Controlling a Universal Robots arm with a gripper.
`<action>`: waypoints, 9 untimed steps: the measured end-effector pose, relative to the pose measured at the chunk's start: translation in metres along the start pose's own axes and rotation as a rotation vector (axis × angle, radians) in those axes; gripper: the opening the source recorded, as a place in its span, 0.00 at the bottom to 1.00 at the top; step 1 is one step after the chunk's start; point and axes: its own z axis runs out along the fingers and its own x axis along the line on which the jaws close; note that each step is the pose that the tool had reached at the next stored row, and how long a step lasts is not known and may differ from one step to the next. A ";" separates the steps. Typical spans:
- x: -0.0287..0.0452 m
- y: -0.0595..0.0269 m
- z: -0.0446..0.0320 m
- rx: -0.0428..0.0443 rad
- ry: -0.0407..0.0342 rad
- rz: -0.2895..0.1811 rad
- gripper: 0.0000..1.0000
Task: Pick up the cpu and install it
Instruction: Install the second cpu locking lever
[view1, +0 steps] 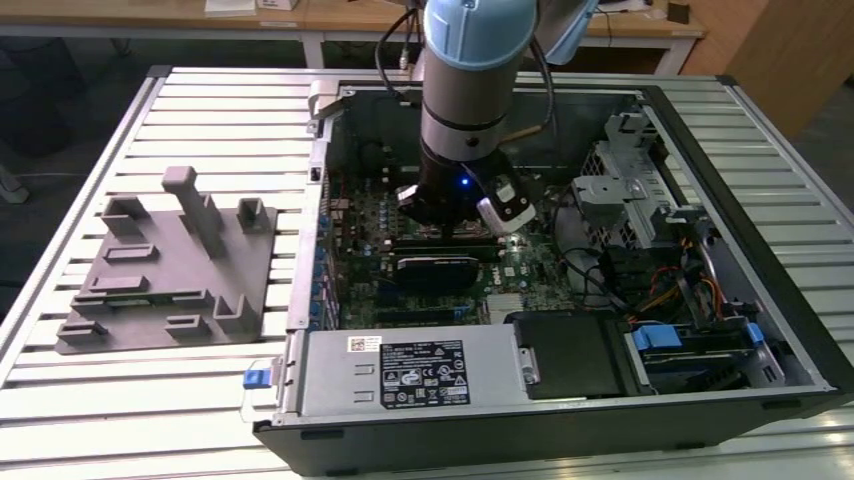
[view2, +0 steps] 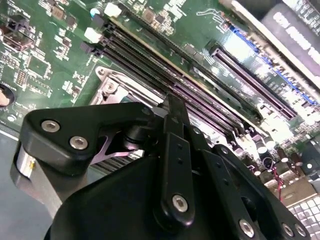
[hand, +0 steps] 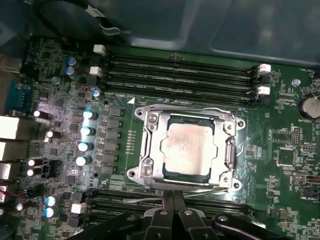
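In the exterior view, a grey fixture plate with upright posts lies on the slatted table at the exterior view's left, well apart from the open computer case. The arm reaches down into the case, with the gripper low over the motherboard. Drive bays and cable bundles occupy the case at the exterior view's right.

In the first wrist view, the cpu lies flat in the socket frame, its pale metal top facing up and its edges square to the frame. Being near square, it shows no clear long axis. Memory slots run along both sides of the socket. The gripper fingers are closed together, holding nothing, just beside the frame's edge.
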 end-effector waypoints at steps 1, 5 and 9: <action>0.0017 -0.0006 0.0000 -0.0065 -0.0006 0.000 0.11; 0.0095 -0.0020 0.0009 -0.0256 -0.0022 0.000 0.11; 0.0138 -0.0031 0.0036 -0.0355 -0.0033 0.000 0.11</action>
